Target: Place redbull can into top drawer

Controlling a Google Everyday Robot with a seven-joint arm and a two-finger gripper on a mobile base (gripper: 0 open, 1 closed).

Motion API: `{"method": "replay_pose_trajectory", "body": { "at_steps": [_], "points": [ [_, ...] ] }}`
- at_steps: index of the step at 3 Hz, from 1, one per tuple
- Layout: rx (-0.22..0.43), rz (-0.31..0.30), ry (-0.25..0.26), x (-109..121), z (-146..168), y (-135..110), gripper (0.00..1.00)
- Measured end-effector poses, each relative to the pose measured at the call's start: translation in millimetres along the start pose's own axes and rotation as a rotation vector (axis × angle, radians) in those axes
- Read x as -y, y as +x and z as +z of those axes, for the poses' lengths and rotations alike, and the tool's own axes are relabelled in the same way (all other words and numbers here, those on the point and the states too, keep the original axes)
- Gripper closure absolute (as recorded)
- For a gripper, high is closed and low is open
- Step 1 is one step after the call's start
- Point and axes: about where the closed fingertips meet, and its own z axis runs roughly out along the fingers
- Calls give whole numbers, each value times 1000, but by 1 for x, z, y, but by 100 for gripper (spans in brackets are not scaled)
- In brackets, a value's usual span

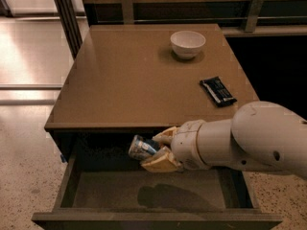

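The redbull can (142,148) is a slim silver-and-blue can, held lying on its side with its shiny round end pointing left. My gripper (160,150) is shut on it with tan fingers (160,162) above and below. The can hangs inside the open top drawer (144,190), just below the table's front edge and above the drawer's flat bottom. The drawer is pulled out wide, with dark inner walls. My white arm (249,140) reaches in from the right.
A brown table (120,80) carries a white bowl (187,43) at the back and a flat black snack packet (218,90) at the right. Shiny floor lies to the left. A dark wooden frame stands behind the table.
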Motion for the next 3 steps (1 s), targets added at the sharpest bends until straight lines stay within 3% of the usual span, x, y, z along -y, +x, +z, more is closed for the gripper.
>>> {"method": "replay_pose_trajectory", "body": {
  "at_steps": [1,3],
  "points": [
    [4,91,62,-12,11,18,100],
    [41,196,83,-22,39,49,100]
  ]
}}
